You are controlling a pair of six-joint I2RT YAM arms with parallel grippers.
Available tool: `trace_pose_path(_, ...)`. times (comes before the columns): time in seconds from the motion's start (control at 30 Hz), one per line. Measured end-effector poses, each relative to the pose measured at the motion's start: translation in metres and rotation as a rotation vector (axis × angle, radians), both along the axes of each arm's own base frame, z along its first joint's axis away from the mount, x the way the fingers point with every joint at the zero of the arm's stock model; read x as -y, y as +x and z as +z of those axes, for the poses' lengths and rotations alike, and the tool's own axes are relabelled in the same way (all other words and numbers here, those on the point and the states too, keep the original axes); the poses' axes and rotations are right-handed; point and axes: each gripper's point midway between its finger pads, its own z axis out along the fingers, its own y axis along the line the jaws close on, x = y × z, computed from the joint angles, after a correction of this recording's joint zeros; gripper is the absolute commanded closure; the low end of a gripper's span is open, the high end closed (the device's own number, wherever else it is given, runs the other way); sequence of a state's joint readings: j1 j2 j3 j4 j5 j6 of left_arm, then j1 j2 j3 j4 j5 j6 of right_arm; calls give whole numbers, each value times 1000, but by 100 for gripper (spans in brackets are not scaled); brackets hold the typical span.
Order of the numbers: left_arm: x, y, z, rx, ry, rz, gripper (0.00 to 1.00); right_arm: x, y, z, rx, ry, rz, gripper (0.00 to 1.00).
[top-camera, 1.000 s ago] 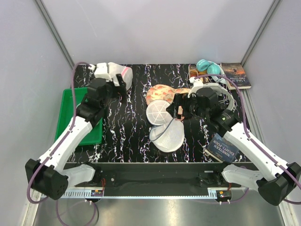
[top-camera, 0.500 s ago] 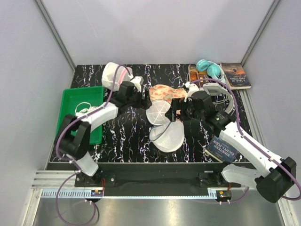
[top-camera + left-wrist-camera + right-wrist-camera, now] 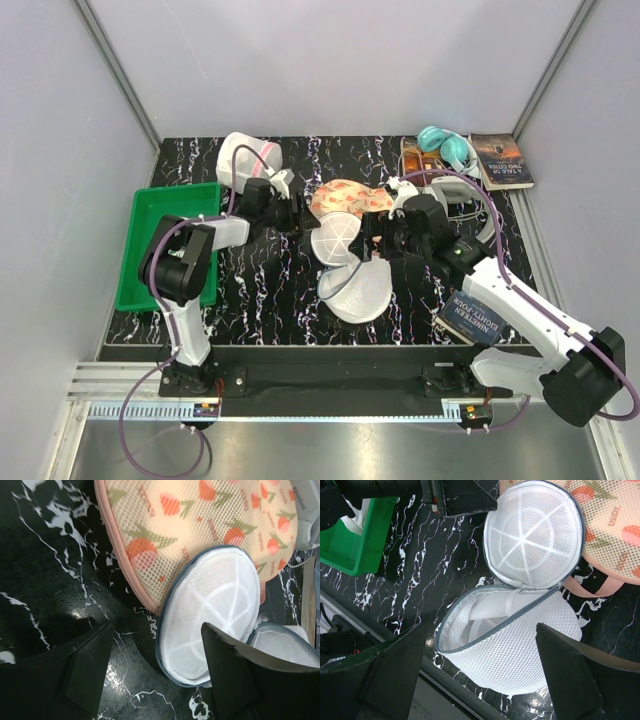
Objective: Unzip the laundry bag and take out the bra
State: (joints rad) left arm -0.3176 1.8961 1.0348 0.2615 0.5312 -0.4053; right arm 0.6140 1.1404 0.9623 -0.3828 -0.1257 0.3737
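Left gripper (image 3: 156,625), black jaws apart and empty, hangs near the laundry bag (image 3: 520,650): two round white mesh domes, grey zip rim open on the marbled table (image 3: 262,275), soft white bra (image 3: 482,611) already in the green bin. Right gripper (image 3: 480,625) spreads wide above it.

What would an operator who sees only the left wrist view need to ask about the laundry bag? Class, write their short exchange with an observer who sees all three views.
Operator: I see only part of the laundry bag, lying against the floral item. Is it unzipped?
Observer: Yes. In the right wrist view it gapes open, its top half folded back.
Operator: Is anything inside?
Observer: No, the bra lies in the green bin.
Operator: Where is the other arm?
Observer: In the top view the right gripper is open, at the bag's right side.
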Motion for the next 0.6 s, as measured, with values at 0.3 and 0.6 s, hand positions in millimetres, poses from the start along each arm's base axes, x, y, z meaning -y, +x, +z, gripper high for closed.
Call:
trace_pose_path(0.3,9,-2,-18,-47,-39,-8,35,-3,0,-4,-12,-2,10,2)
trace_pose_path(0.6,27,-8,-12,-66,-195,-48,100,-5,-1,-7,-24,-1,21,2)
